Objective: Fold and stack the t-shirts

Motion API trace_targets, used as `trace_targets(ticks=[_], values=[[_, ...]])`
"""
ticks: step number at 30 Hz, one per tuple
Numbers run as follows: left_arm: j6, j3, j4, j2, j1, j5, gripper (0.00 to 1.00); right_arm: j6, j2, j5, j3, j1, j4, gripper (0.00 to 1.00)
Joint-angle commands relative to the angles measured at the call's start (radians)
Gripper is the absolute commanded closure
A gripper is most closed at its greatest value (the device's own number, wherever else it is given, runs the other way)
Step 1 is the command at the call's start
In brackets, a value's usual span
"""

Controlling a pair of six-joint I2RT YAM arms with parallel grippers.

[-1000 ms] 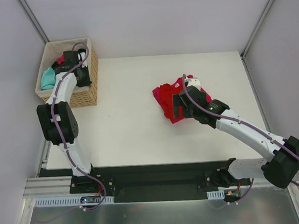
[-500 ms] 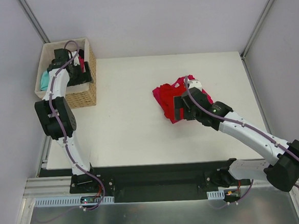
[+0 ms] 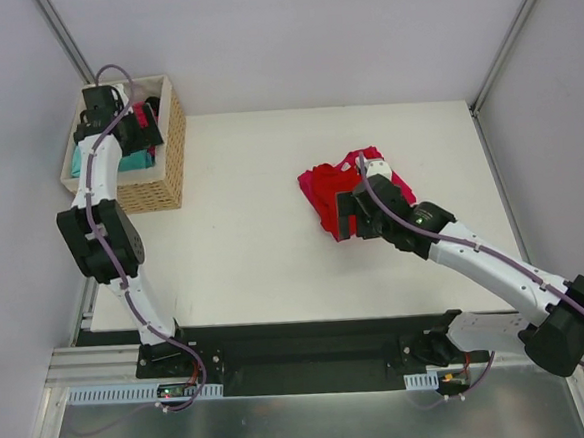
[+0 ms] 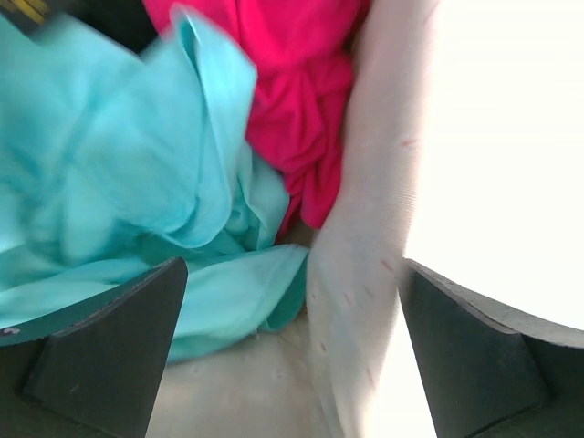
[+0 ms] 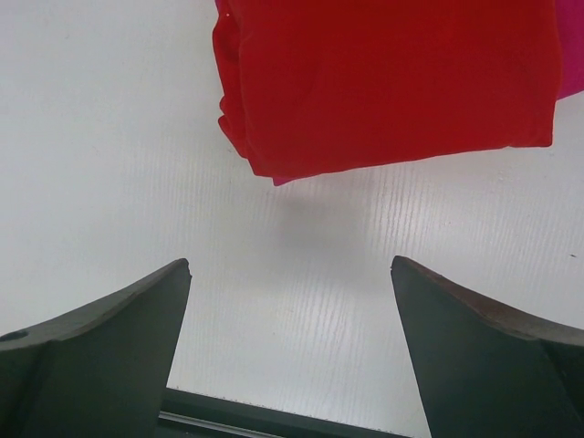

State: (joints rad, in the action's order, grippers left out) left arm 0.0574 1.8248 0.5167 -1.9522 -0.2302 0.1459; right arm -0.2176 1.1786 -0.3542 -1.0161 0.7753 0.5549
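Far left, at the corner of the white table (image 3: 254, 252), inside a tall woven straw basket (image 3: 171, 167): a crumpled plain teal cotton t-shirt (image 4: 119, 164), touching a bunched magenta-pink cloth t-shirt (image 4: 292, 100) on its right. Just above both, the left gripper (image 4: 292, 351), jaws spread fully wide, holding nothing. Right of the table's middle: a bright red t-shirt (image 5: 383, 82) folded to a rough rectangle, lying on a pink shirt (image 5: 573, 46) showing at the left, far and right edges. Just near of that pile, the right gripper (image 5: 292, 351), jaws likewise wide apart and bare, only table between them.

Handling, by judgement: light, limp, without any stiffness; likely to sag, drag and come unfolded if lifted by a single point. Not fragile, hardly slippery; easy to keep once pinched.

- **Teal shirt:** best to pinch a raised ridge at the top of the heap rather than dig toward the basket floor or snag the magenta-pink cloth alongside.
- **Red shirt:** best to take the doubled near-left edge, all layers at once, for an intact fold.

Direction:

- **Teal shirt:** no reading. Too crumpled, collar and hem hidden, no long axis to speak of.
- **Red rectangle:** long side roughly left to right across the table, slightly skewed. Cannot tell which end carries the neck.
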Motion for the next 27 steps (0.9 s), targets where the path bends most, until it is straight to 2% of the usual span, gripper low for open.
trace_targets(ticks=[1, 4, 7, 10, 11, 12, 14, 15, 18, 20, 23, 27], values=[[0.062, 0.068, -0.081, 0.258, 0.034, -0.041, 0.01, -0.014, -0.037, -0.015, 0.01, 0.019, -0.015, 0.04], [0.059, 0.086, -0.057, 0.356, 0.124, -0.098, 0.01, -0.019, -0.042, -0.02, 0.014, 0.036, -0.023, 0.04], [0.064, 0.11, 0.034, 0.419, 0.227, -0.192, 0.01, -0.023, -0.039, -0.023, 0.014, 0.048, -0.026, 0.04], [0.198, 0.067, 0.184, 0.473, 0.322, -0.243, 0.01, -0.028, -0.033, -0.029, 0.019, 0.055, -0.029, 0.04], [0.237, 0.021, 0.206, 0.498, 0.339, -0.247, 0.01, -0.028, -0.031, -0.043, 0.02, 0.055, -0.026, 0.04], [0.272, -0.108, 0.21, 0.53, 0.36, -0.255, 0.01, -0.026, -0.03, -0.055, 0.017, 0.055, -0.023, 0.04], [0.364, -0.252, 0.195, 0.625, 0.446, -0.293, 0.01, -0.023, -0.024, -0.086, 0.01, 0.056, -0.012, 0.04], [0.386, -0.362, 0.187, 0.648, 0.484, -0.387, 0.01, -0.016, -0.02, -0.092, 0.004, 0.056, -0.012, 0.04], [0.472, -0.519, 0.187, 0.702, 0.606, -0.457, 0.01, -0.011, 0.062, -0.117, -0.033, 0.053, 0.0, 0.04], [0.521, -0.574, 0.186, 0.73, 0.681, -0.465, 0.01, -0.022, 0.171, -0.143, -0.111, 0.047, 0.042, 0.04], [0.558, -0.642, 0.175, 0.745, 0.791, -0.503, 0.01, -0.012, 0.298, -0.132, -0.194, 0.015, 0.017, 0.04], [0.582, -0.677, 0.163, 0.745, 0.876, -0.511, 0.01, 0.007, 0.439, -0.063, -0.301, -0.074, -0.024, 0.04]])
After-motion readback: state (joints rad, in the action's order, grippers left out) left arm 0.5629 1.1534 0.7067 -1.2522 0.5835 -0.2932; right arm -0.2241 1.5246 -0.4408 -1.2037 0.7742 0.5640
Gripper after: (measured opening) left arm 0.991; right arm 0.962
